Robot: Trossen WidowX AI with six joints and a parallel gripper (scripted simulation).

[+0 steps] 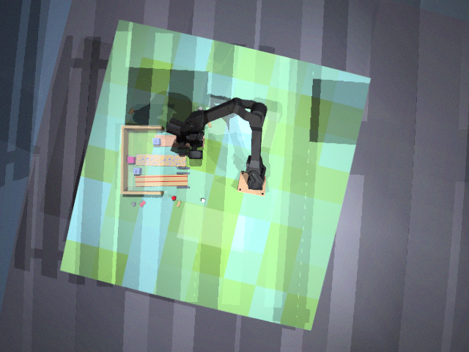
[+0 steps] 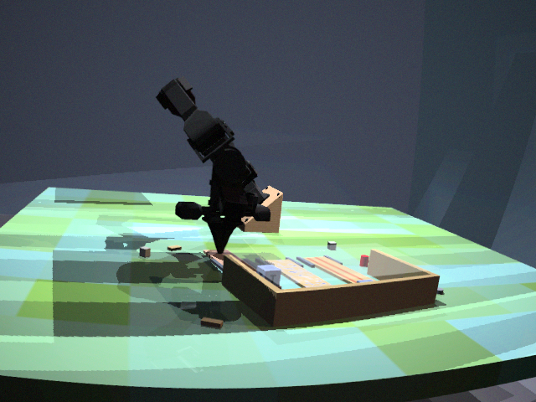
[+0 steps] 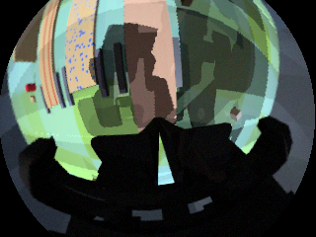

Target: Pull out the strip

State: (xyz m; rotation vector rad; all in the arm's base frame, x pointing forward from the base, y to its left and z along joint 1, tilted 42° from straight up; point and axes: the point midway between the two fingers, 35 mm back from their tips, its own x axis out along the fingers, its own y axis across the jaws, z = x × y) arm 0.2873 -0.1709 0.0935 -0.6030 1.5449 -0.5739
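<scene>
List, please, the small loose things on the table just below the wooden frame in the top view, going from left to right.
Grey piece → pink piece → red piece → tan piece → white cube. All five lie outside the wooden frame.
</scene>
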